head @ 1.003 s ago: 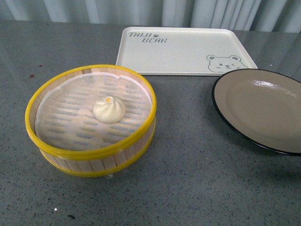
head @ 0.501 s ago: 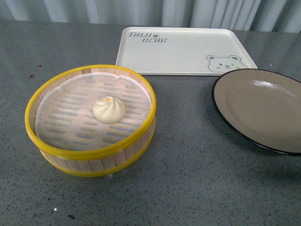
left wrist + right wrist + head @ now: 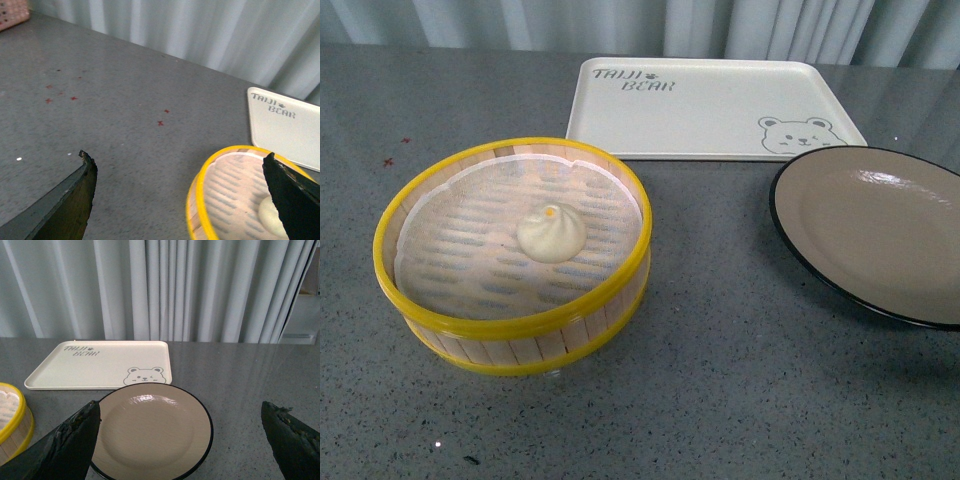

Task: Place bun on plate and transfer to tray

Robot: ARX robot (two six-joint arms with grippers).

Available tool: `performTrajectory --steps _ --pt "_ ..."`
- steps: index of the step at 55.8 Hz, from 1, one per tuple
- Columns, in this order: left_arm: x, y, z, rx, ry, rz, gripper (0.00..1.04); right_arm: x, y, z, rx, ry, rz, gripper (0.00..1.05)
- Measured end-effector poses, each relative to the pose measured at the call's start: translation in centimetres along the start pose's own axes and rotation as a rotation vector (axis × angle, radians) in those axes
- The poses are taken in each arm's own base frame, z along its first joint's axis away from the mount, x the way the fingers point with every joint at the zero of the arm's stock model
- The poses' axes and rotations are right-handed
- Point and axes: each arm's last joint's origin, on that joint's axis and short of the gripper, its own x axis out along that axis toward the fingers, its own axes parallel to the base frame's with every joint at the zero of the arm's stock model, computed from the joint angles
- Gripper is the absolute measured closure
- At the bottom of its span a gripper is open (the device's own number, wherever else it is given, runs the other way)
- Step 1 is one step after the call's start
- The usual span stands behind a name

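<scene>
The cream-white bun (image 3: 552, 232) with an orange dot sits in the middle of the yellow-rimmed bamboo steamer (image 3: 390, 270) at the left. The grey-brown plate (image 3: 880, 230) with a black rim lies empty at the right. The cream tray (image 3: 710, 105) with "TAIJI BEAR" text lies empty behind them. Neither arm shows in the front view. My left gripper (image 3: 182, 192) is open above the table beside the steamer (image 3: 200, 185), with the bun (image 3: 270, 216) partly hidden by one finger. My right gripper (image 3: 185, 432) is open above the plate (image 3: 150, 430), with the tray (image 3: 100, 365) beyond.
The table (image 3: 720, 380) is grey speckled stone with small red marks (image 3: 161, 122) to the left of the steamer. A pale pleated curtain (image 3: 175, 285) hangs behind the table's far edge. A pink object (image 3: 12, 10) sits at the far left corner.
</scene>
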Motion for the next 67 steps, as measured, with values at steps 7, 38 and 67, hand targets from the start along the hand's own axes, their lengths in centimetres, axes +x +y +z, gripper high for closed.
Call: performTrajectory --steps 7,38,67 --pt "3.4 -2.6 0.6 -0.003 0.135 -0.099 0.07 0.0 0.0 0.0 0.000 0.000 0.000 0.09" --pt "14.1 -11.0 -3.2 0.068 0.575 -0.256 0.07 0.0 0.0 0.0 0.000 0.000 0.000 0.09" --pt "17.4 -13.0 -6.8 0.093 0.794 -0.254 0.07 0.0 0.0 0.0 0.000 0.000 0.000 0.09"
